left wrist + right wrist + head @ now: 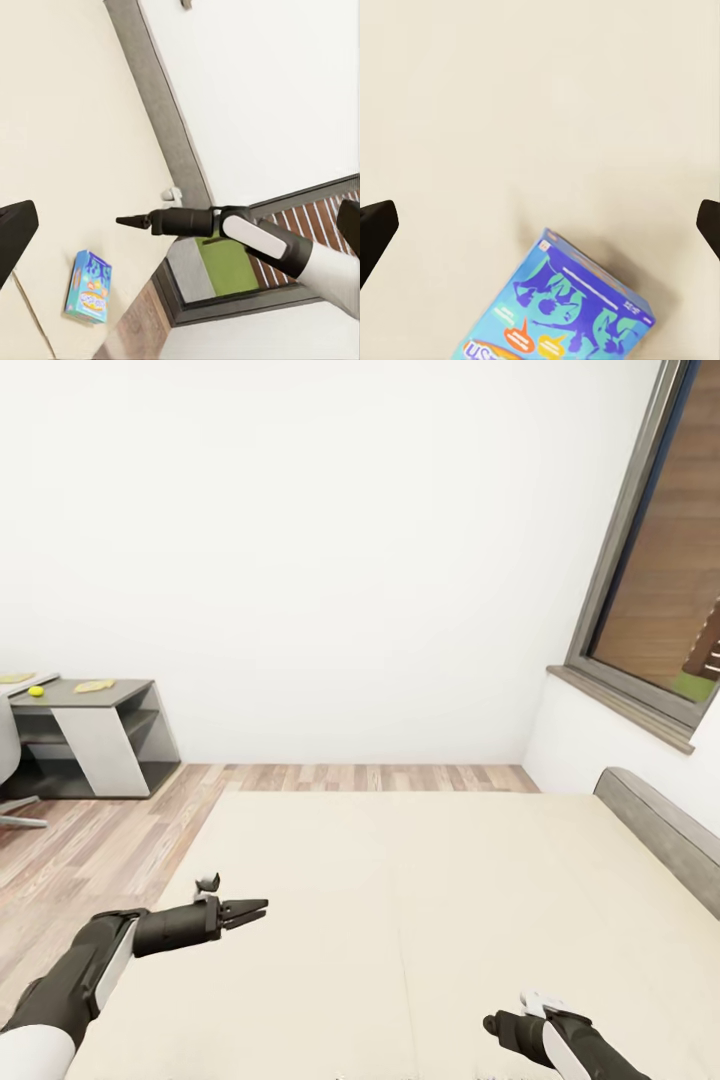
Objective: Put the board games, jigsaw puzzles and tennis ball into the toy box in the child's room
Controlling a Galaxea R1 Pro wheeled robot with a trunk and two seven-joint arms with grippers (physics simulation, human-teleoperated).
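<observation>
A blue board game box [562, 307] with cartoon art lies flat on the cream bed [400, 900], just below my right gripper [492, 1024]. That gripper is open, and its dark fingers [375, 232] stand wide apart at the frame's edges. The same box [88, 286] lies on the bed beneath my right arm in the left wrist view. My left gripper [255, 907] hovers open and empty over the bed's left part. Far off on the desk [100, 705] sit the yellow tennis ball [36, 690] and a flat yellowish puzzle [93, 685]. The toy box is out of view.
A grey headboard [660, 830] runs along the bed's right side under a window [660, 560]. Wooden floor [90, 840] lies between the bed and the desk. Part of a chair [10, 760] stands at the far left. A white wall is behind.
</observation>
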